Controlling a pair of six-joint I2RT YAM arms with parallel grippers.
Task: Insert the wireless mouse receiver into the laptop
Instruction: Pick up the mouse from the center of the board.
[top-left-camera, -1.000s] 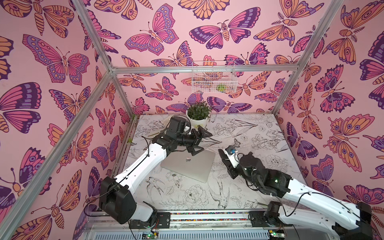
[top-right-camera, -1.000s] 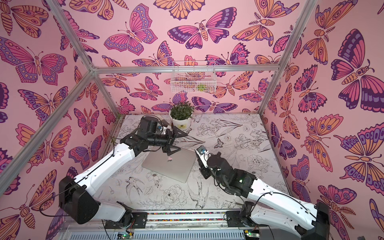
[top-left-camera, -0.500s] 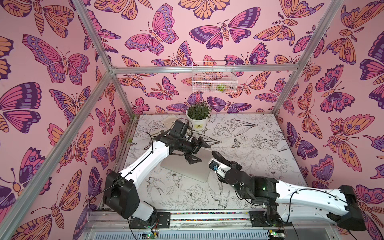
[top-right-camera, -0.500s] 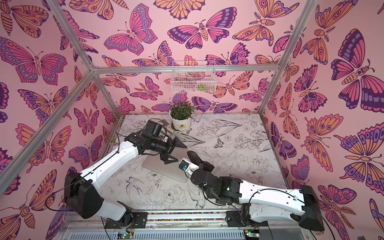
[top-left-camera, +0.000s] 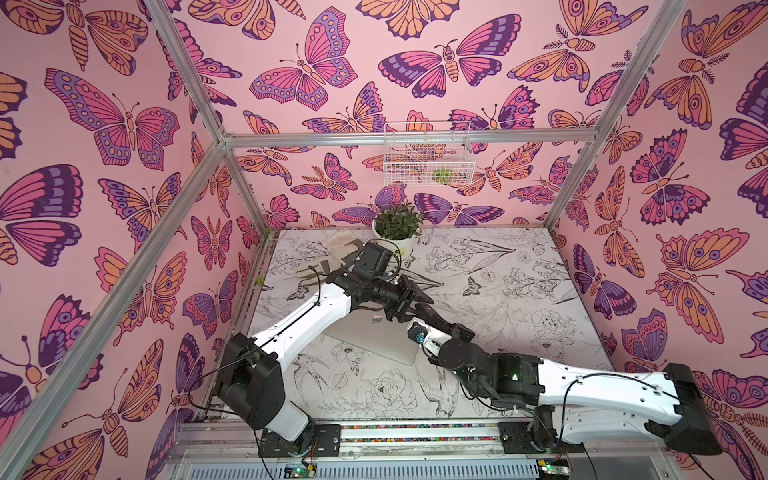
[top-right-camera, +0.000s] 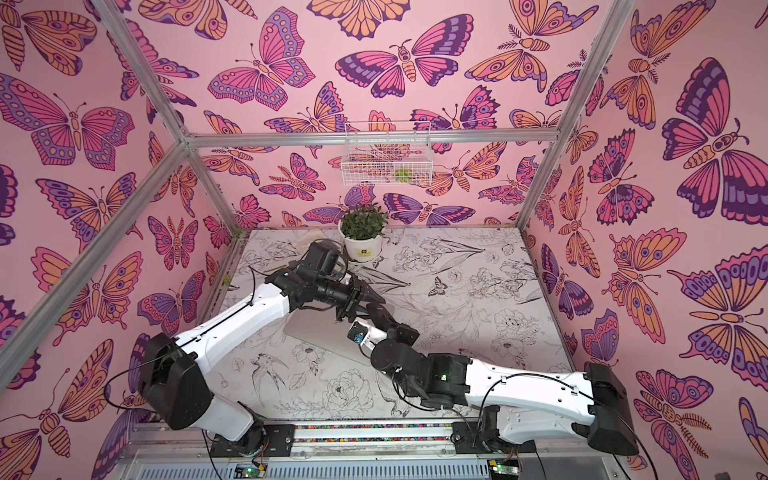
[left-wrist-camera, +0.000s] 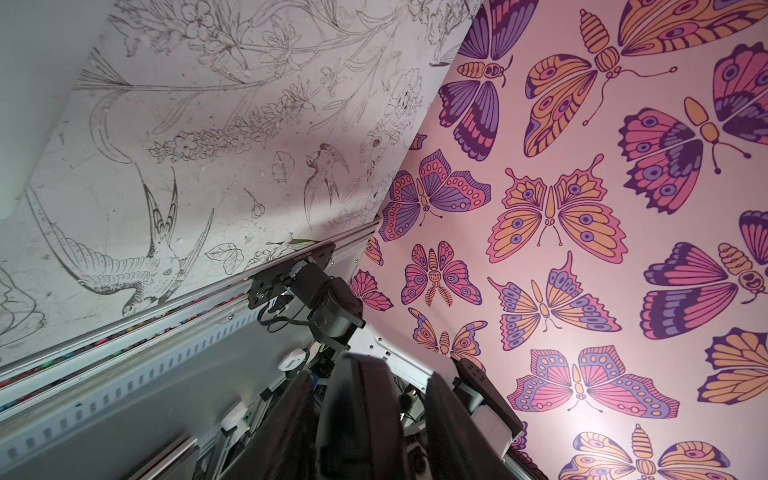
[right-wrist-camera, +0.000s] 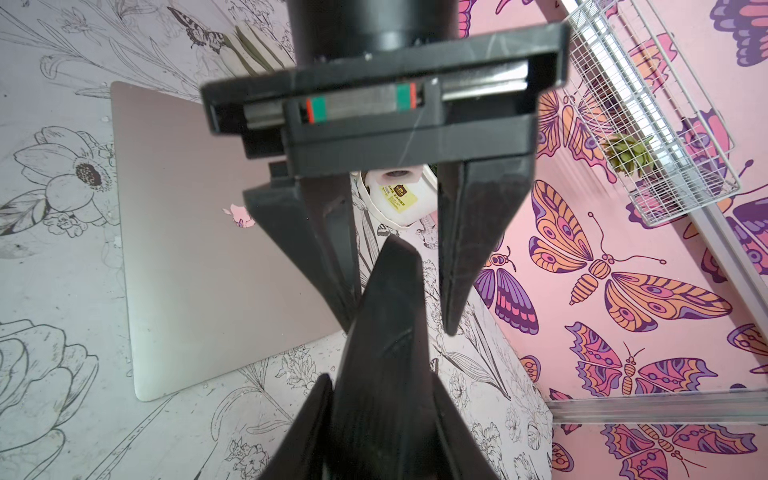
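Observation:
The closed silver laptop (top-left-camera: 365, 336) (right-wrist-camera: 187, 249) lies flat in the middle of the table. Just above its right edge the two grippers meet nose to nose. My right gripper (top-left-camera: 432, 318) (right-wrist-camera: 382, 382) is shut on a black mouse (right-wrist-camera: 390, 311), which sticks out ahead of its fingers. My left gripper (top-left-camera: 411, 307) (right-wrist-camera: 399, 328) faces it with one finger on each side of the mouse's tip (left-wrist-camera: 357, 415). A narrow gap still shows beside one finger (right-wrist-camera: 461, 249). The wireless mouse receiver is hidden in every view.
A potted plant (top-left-camera: 395, 232) in a white pot stands at the back middle of the table. A white wire basket (top-left-camera: 428, 158) hangs on the back wall above it. Pale flat items (top-left-camera: 332, 253) lie at the back left. Aluminium frame posts stand at the corners.
My right arm has swung left and carried the mouse over the laptop's right edge to the left gripper. The left gripper's jaws have narrowed from wide open around the mouse's tip.

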